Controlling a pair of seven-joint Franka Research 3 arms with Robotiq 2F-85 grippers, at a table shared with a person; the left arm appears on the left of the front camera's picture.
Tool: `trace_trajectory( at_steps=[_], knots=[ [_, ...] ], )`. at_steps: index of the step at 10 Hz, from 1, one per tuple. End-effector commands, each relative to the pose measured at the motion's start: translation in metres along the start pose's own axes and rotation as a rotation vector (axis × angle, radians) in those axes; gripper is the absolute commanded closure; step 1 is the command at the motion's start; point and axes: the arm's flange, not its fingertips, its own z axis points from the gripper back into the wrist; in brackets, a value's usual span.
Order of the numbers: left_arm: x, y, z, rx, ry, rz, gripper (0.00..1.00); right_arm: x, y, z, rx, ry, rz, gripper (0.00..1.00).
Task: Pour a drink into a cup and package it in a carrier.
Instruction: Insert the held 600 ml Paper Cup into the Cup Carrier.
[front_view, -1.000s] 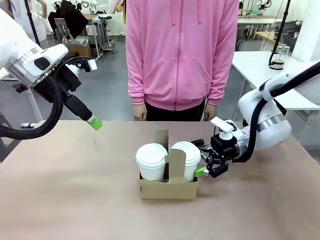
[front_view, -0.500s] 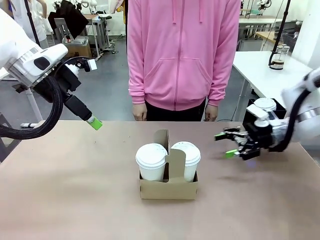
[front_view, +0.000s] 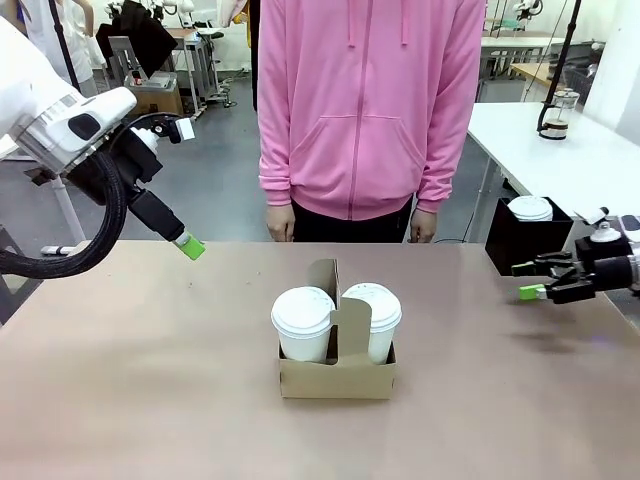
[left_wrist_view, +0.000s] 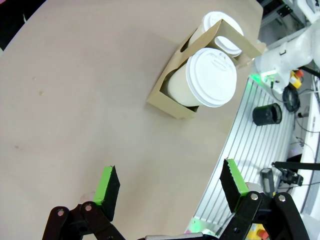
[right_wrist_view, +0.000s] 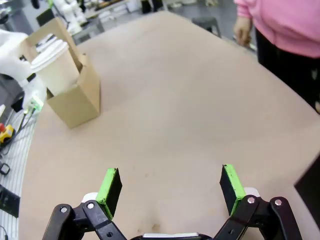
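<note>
The left end effector (left_wrist_view: 170, 192) hung above the tan counter (left_wrist_view: 75, 100), its green-padded fingers (left_wrist_view: 107, 187) spread wide and empty. Well beyond them stood the brown cardboard cup carrier (left_wrist_view: 172, 97), holding two white paper cups with white plastic lids (left_wrist_view: 211, 76), one per slot, either side of the upright handle tab.

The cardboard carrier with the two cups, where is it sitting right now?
In the front view the carrier sits mid-table, toward the robot's side, across from the person in pink, with the two lidded cups in its slots.
</note>
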Motion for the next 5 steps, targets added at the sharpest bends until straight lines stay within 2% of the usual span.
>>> trace_trajectory(
  at_steps=[1, 3, 4, 5],
  knots=[
    [0.0007, -0.0010, -0.0013, 0.007, -0.004, 0.010, 0.00, 0.0047, 0.0171, 0.0140, -0.034, 0.054, -0.061, 0.00],
    [0.0007, -0.0010, -0.0013, 0.007, -0.004, 0.010, 0.00, -0.0003, 0.0185, 0.0188, -0.099, 0.084, -0.067, 0.00],
    [0.0007, -0.0010, -0.0013, 0.007, -0.004, 0.010, 0.00, -0.0035, 0.0093, 0.0182, -0.046, 0.034, -0.040, 0.00],
    [0.0007, -0.0010, -0.0013, 0.007, -0.004, 0.010, 0.00, -0.0035, 0.0093, 0.0182, -0.046, 0.034, -0.040, 0.00]
  ],
)
